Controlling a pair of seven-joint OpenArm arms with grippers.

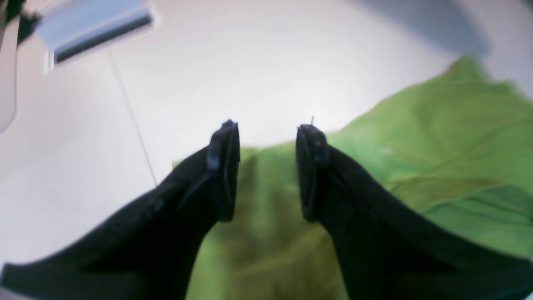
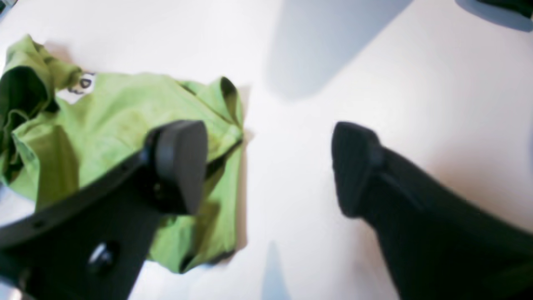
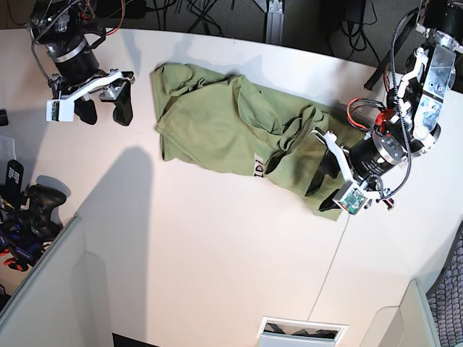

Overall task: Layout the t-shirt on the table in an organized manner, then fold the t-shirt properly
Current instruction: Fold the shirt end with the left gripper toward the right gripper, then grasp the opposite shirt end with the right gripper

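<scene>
The light olive-green t-shirt (image 3: 217,123) lies crumpled and partly spread across the back half of the white table (image 3: 217,253), with its white printed label (image 3: 258,168) showing. My left gripper (image 3: 327,172) hovers over the shirt's right end, open, and nothing sits between its fingers; the left wrist view shows the gripper (image 1: 267,137) with green cloth (image 1: 437,137) below it. Just off the shirt's left edge my right gripper (image 3: 105,110) stands open. In the right wrist view this gripper (image 2: 266,166) is spread wide over bare table (image 2: 374,83), and the t-shirt (image 2: 125,121) lies under its left finger.
A dark game controller (image 3: 32,199) and other small items lie at the left edge. Raised white-grey panels stand at the bottom left (image 3: 43,289) and bottom right (image 3: 394,325), with a slotted vent (image 3: 300,329) at the front. A thin seam (image 3: 329,278) crosses the table.
</scene>
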